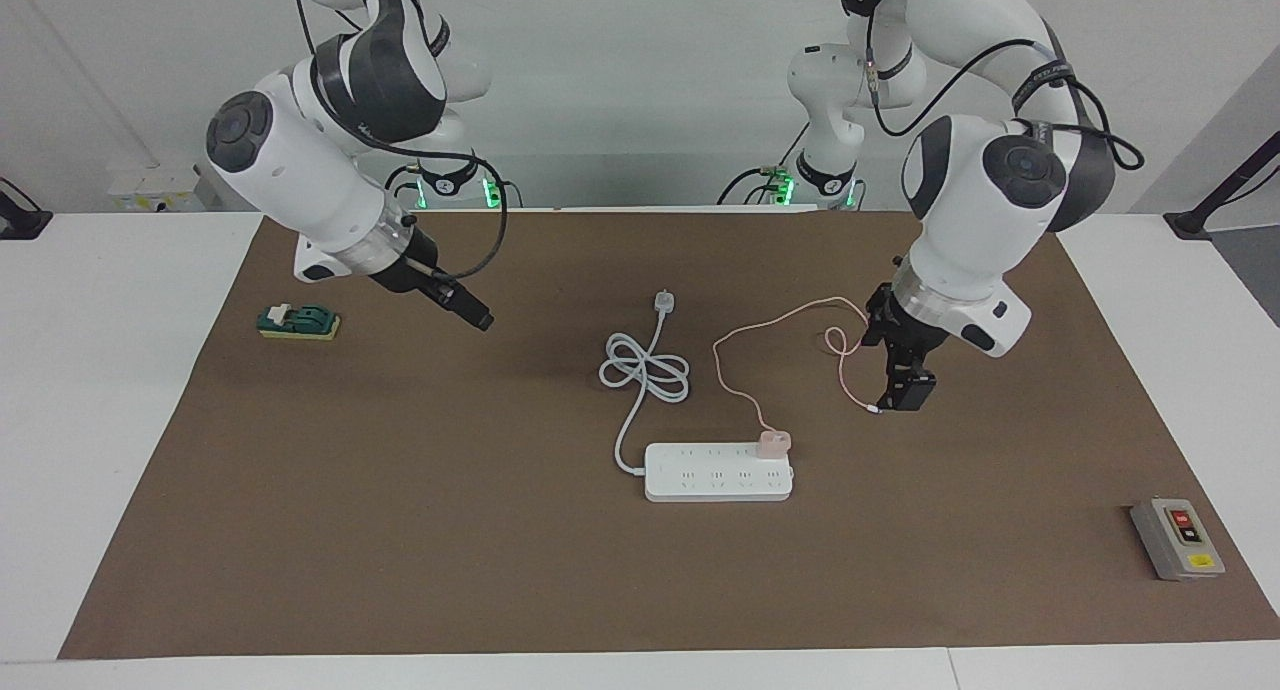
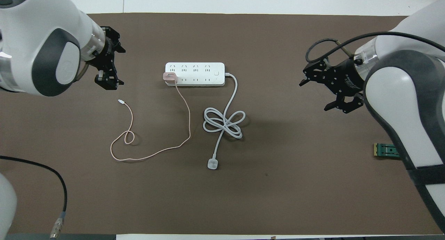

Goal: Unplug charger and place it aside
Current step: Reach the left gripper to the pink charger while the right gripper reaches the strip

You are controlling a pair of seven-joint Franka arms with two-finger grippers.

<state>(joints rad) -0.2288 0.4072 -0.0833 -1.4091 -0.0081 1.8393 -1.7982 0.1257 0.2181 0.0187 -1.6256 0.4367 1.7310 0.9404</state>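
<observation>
The pale pink charger sits plugged into the end of the white power strip toward the left arm's end. Its thin pink cable loops over the mat and ends in a tiny connector. My left gripper is open and empty, high over the mat beside the connector. My right gripper is open and empty over bare mat, apart from the strip toward the right arm's end.
The strip's thick white cord lies coiled nearer to the robots, with its plug loose. A green switch block lies toward the right arm's end. A grey button box lies toward the left arm's end.
</observation>
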